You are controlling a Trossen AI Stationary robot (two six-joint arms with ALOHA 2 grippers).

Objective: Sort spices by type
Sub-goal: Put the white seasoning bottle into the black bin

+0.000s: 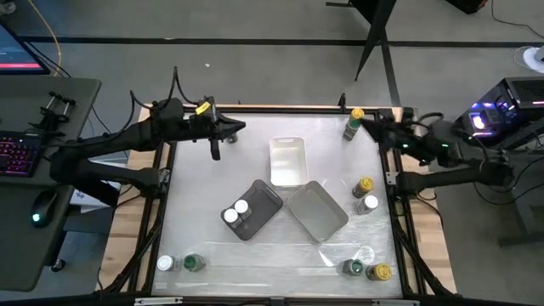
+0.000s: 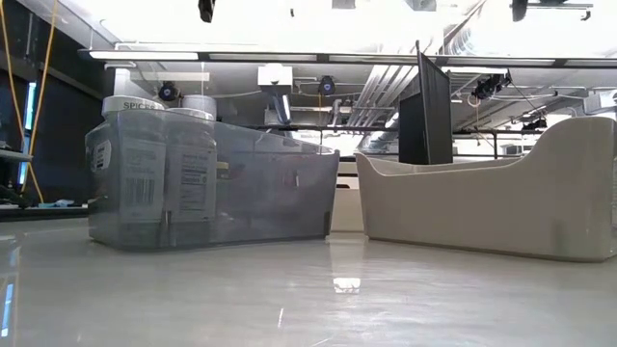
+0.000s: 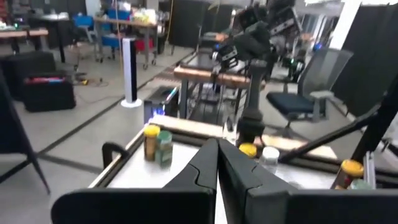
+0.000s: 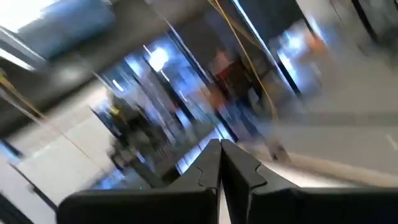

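Note:
Several small spice jars stand on the table: a yellow-lidded and a green-lidded one at the far right corner, also in the left wrist view, a yellow and a white one at the right, a green and a yellow one near right, and a white and a green one near left. Two white-lidded jars stand in the dark grey tray. My left gripper is shut and bare at the far left. My right gripper is shut beside the far right jars, with nothing between its fingers.
A white tray lies in the middle toward the far edge, and a light grey tray lies slantwise right of the dark one. In the low view the dark tray and the light grey tray stand side by side. Bare tabletop lies between the trays and the near jars.

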